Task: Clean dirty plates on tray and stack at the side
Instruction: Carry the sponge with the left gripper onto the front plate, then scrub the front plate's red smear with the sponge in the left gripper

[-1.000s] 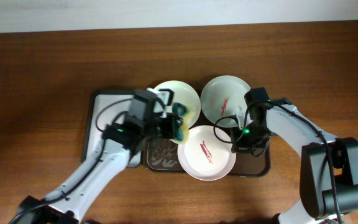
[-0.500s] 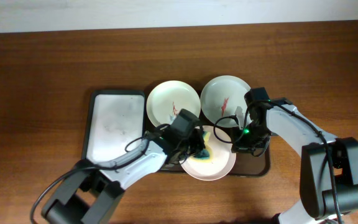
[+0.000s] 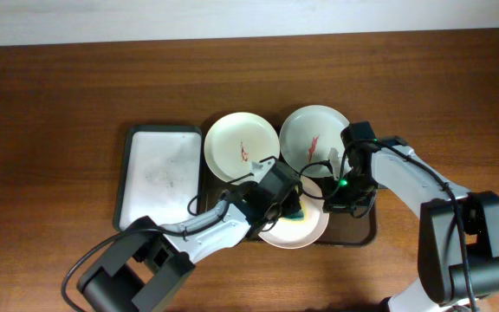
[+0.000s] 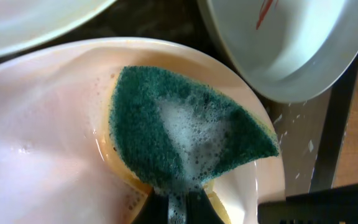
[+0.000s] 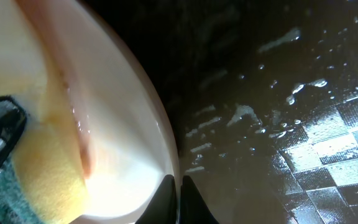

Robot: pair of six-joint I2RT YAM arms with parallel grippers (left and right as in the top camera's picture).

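1. One brown wooden tabletop (image 3: 59,104) carries everything.
2. The dark tray (image 3: 364,227) sits at its middle. Its glossy, textured base is wet with drops and foam flecks in the right wrist view (image 5: 303,124).
3. A small tray (image 3: 158,173), black-rimmed and white inside, lies just left of it, touching or nearly so.
4. Three plates rest on the dark tray. The back-left plate (image 3: 241,139) and back-right plate (image 3: 314,134) sit side by side, each with a red smear at its centre.
5. The front plate (image 3: 310,232) lies at the tray's near edge, its rim close to both back plates. Its face (image 4: 36,143) is wet with a pinkish, soapy film.
6. A sponge (image 4: 185,137), green scouring side up over a yellow layer and foamy at its middle, is pressed against the front plate's middle.
7. The left claw (image 3: 288,201) is closed on the sponge's near edge, pinching it.
8. The right claw (image 5: 174,186) is closed to a narrow gap on the front plate's right rim, one finger either side.
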